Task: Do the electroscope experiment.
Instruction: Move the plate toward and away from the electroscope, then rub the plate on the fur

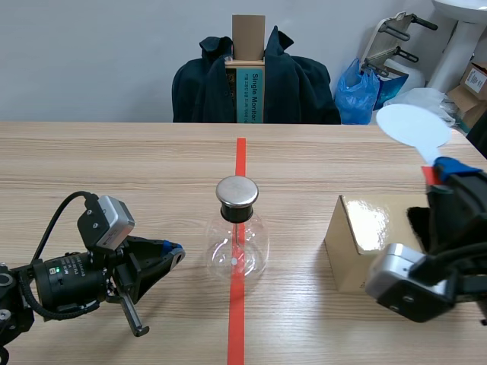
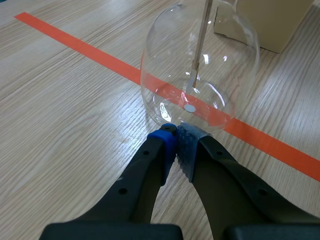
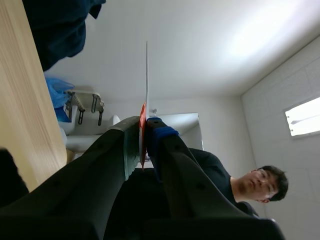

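In the scene view, a round clear glass flask (image 1: 237, 247), black-stoppered and capped with a metal disc (image 1: 237, 191), stands at the frame's centre on the orange-red tape line (image 1: 240, 156). At lower left, the left gripper (image 1: 173, 251) is closed on nothing, just beside the flask. At the right, a pale round paddle (image 1: 413, 125) is clamped in the right gripper (image 1: 445, 171), above a cardboard box (image 1: 364, 239).

In the left wrist view, the pads (image 2: 187, 145) are pressed together just before the flask's wall (image 2: 150, 75); whether they touch it cannot be told. A thin rod (image 2: 200, 45) is held inside.

In the right wrist view, the paddle (image 3: 146, 75) is seen edge-on, pinched between the fingers.
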